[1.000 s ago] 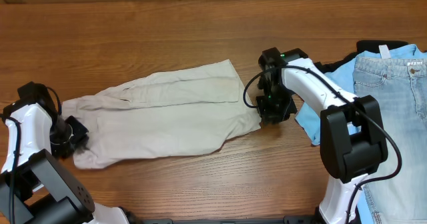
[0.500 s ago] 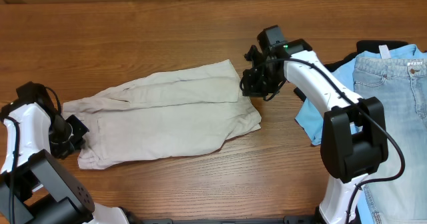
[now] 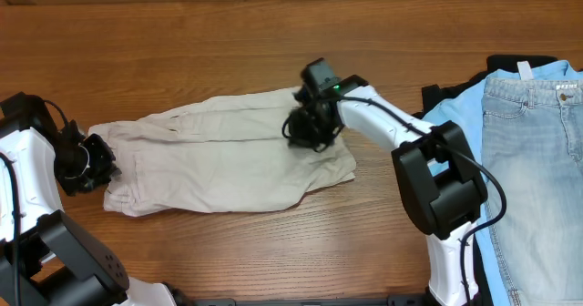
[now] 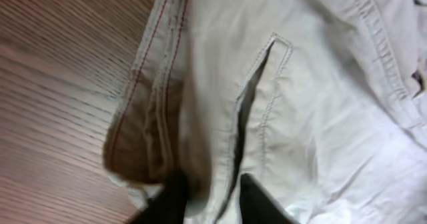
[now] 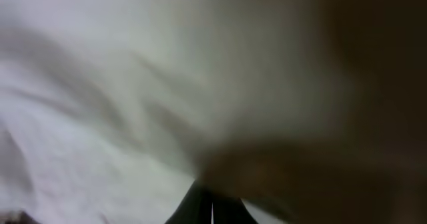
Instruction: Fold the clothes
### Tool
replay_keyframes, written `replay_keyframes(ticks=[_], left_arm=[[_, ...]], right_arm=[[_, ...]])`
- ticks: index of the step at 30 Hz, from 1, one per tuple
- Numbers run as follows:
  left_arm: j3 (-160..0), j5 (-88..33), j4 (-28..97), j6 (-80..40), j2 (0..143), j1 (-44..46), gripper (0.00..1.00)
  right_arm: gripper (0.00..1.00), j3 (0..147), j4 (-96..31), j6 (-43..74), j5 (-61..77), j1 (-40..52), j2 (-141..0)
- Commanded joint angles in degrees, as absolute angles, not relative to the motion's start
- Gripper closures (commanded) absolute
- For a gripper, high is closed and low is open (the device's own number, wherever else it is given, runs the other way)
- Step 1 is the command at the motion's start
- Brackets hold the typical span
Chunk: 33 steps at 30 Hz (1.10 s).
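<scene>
**Khaki shorts on the table: floppy stuff, go for the seams**

The shorts [image 3: 228, 165] lie spread across the middle of the wooden table [image 3: 273, 33], waistband end to the left and leg hems to the right. They look like thin cotton, so I'd expect them to be light and limp and to sag instead of holding a crease. The stitched waistband and hems look like the firmest spots to grab. The left gripper [image 4: 213, 197] is open above the waistband edge near a pocket slit (nothing sits between its fingers). The right gripper [image 3: 308, 128] is over the upper leg hem, but its own camera is pure blur, though I can tell it's closed. The jeans [image 3: 537, 142] and blue shirt [image 3: 463, 98] sit off to the right.
</scene>
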<state>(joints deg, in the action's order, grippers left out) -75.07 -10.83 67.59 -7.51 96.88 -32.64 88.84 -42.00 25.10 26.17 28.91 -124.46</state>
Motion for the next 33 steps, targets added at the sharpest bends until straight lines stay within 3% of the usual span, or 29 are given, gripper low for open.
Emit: replay_keyframes(ticks=[1,4,10,12,14,16,20,25,33], left_arm=[[-76.4,-11.4,67.7,-6.4,97.4,-32.4,0.57],[-76.4,-11.4,68.1,-6.4,97.4,-32.4,0.48],[-76.4,-12.2,68.5,-6.4,97.4,-32.2,0.44],[-76.4,-13.6,68.2,-6.3,97.4,-31.6,0.53],[-76.4,-15.5,67.8,-5.6,97.4,-30.5,0.78],[-76.4,-16.6,67.4,-3.9,97.4,-28.8,0.96],[-75.8,-16.4,66.7,-1.2,97.4,-23.8,0.96],[-72.7,-13.8,62.3,-0.3,97.4,-16.8,0.96],[-66.2,-13.8,54.0,-2.2,97.4,-13.8,0.96]], right_arm=[[0.96,90.0,-30.2,28.3,17.5,27.1,-124.2],[0.96,92.8,-24.6,26.4,18.0,24.4,-123.7],[0.9,105.8,-41.3,16.9,19.6,20.9,-122.9],[0.88,109.3,-49.0,14.3,19.6,20.8,-122.9],[0.88,110.9,-56.1,13.5,19.6,20.8,-122.9],[0.94,110.8,-62.0,13.8,21.1,21.2,-123.0],[0.96,106.8,-67.3,19.0,23.3,22.9,-123.5],[0.96,96.2,-59.2,27.3,24.7,25.9,-123.5],[0.96,83.3,-29.3,39.7,27.9,26.6,-123.5]])
